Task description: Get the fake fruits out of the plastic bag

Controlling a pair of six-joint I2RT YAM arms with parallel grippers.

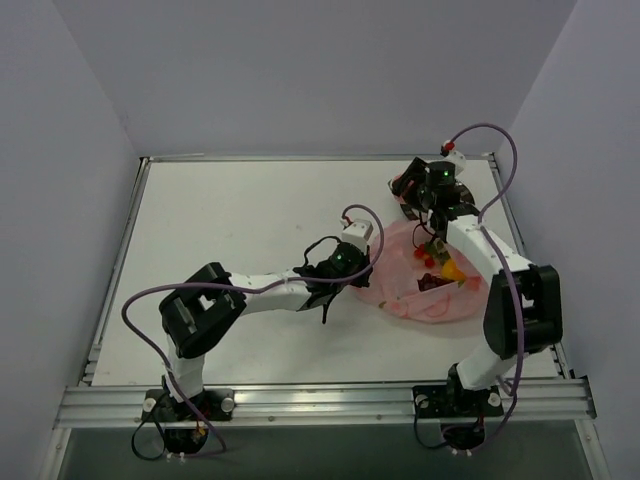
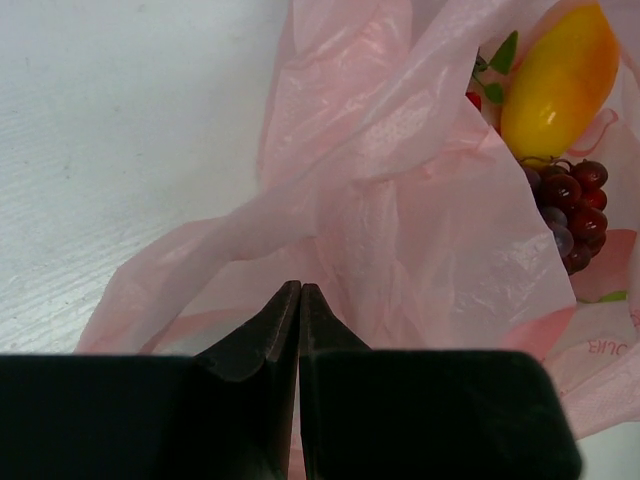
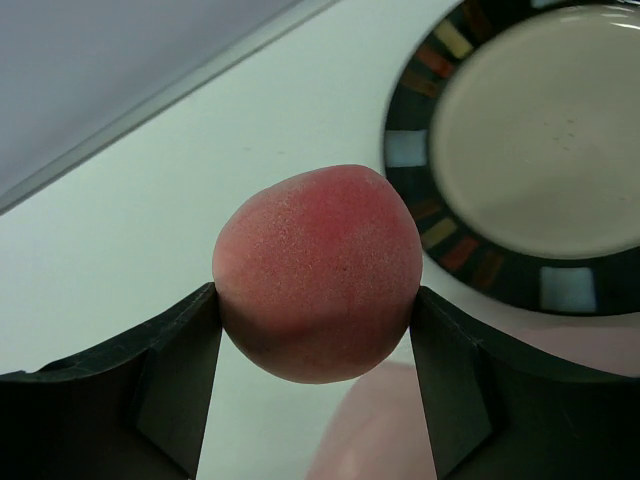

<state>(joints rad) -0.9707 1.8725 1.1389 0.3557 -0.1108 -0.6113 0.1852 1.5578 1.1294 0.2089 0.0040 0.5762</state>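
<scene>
The translucent pink plastic bag [image 1: 420,290] lies right of centre, and it also shows in the left wrist view [image 2: 400,200]. Inside it are a yellow-orange fruit [image 2: 560,80], a dark red grape cluster [image 2: 570,210] and a small red piece with green leaves [image 2: 474,99]. My left gripper [image 2: 300,288] is shut at the bag's left edge [image 1: 337,268], pinching the thin plastic. My right gripper [image 3: 315,300] is shut on the pink-orange peach [image 3: 315,270]. It holds the peach in the air beside the plate [image 3: 405,150], beyond the bag [image 1: 428,200].
The round dark-rimmed plate [image 1: 403,187] with a pale centre sits at the far right behind the bag. The raised table rim [image 1: 320,157] runs along the back and sides. A blurred pink fold of the bag [image 3: 370,430] lies under the peach.
</scene>
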